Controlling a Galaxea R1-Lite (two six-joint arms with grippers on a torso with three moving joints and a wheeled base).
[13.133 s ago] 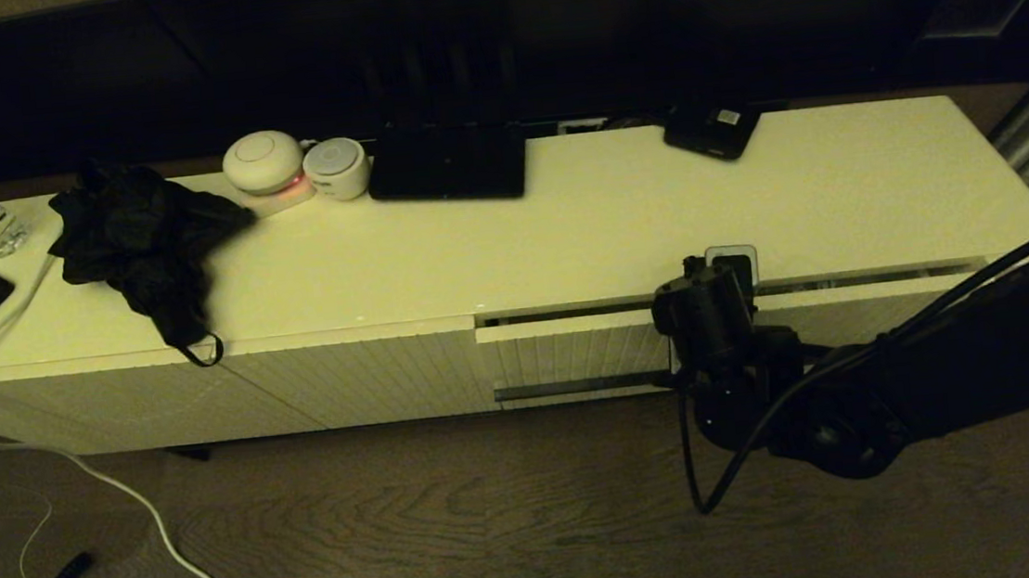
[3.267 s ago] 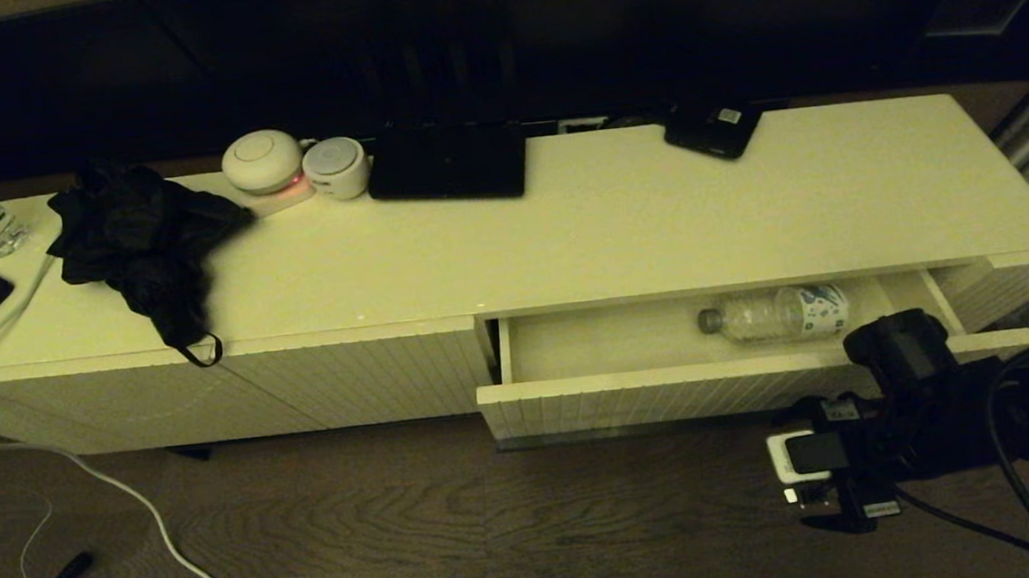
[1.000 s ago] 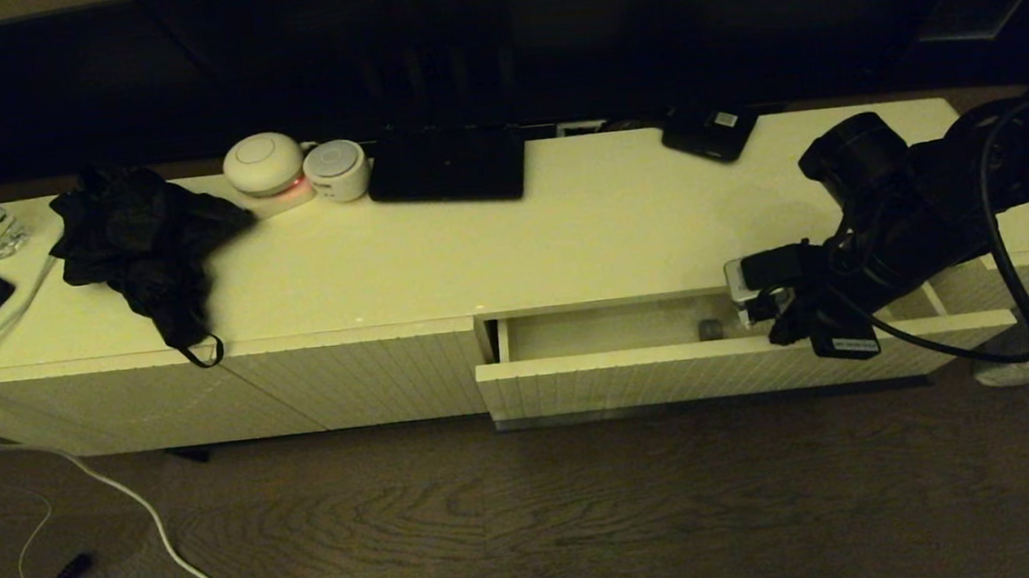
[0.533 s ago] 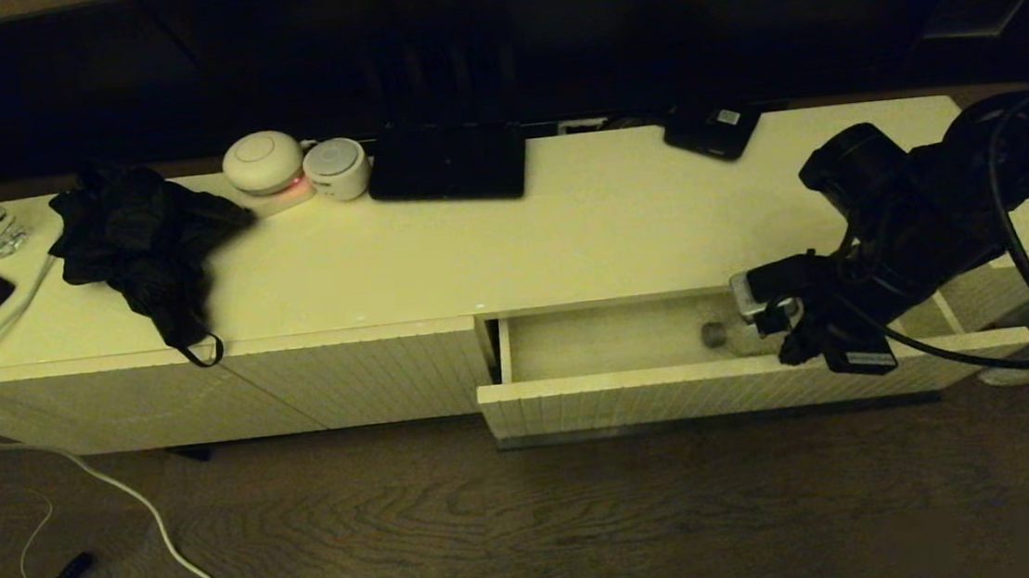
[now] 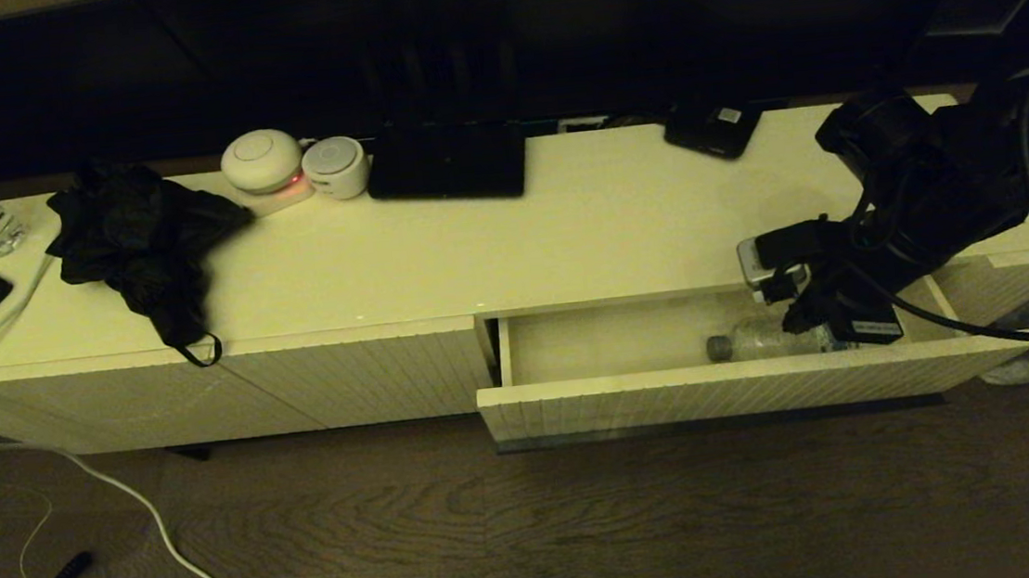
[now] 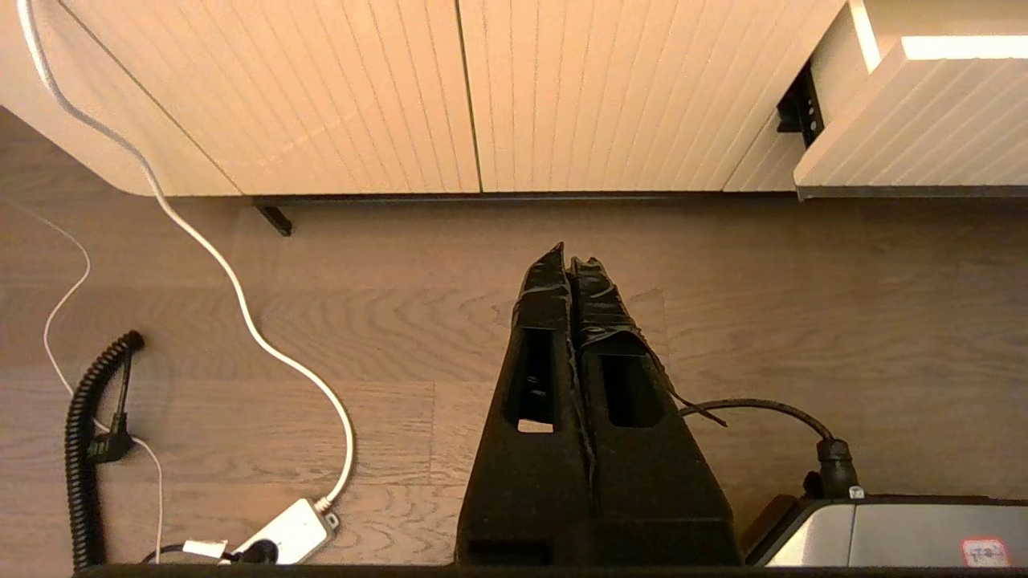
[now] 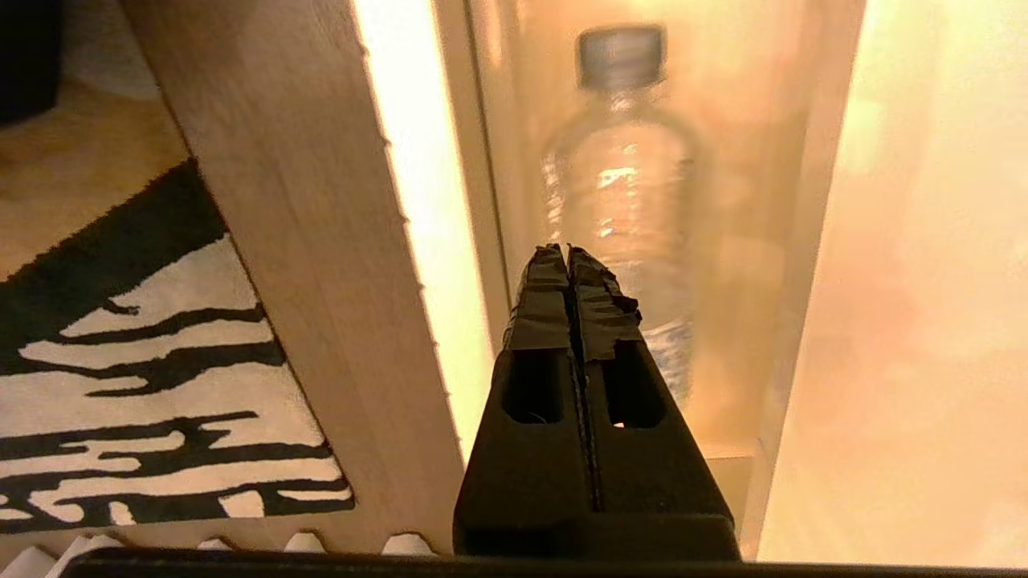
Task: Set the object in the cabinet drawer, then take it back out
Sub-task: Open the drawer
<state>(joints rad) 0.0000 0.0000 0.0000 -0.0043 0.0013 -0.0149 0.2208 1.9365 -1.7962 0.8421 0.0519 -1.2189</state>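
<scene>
Lying on its side inside the pulled-open white ribbed cabinet drawer: clear ridged water bottle, grey cap pointing left.

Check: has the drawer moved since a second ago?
Yes. The cabinet drawer has slid further out from the cabinet's fixed front edge, exposing more of the water bottle.

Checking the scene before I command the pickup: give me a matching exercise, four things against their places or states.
Things:
1. water bottle
2. cabinet drawer
3. right claw
4. left claw

States:
A. pulled open
B. shut, above the bare floor
C. lying on its side in the drawer
D. shut, above the bottle, holding nothing

Pairs: 1-C, 2-A, 3-D, 4-B
</scene>
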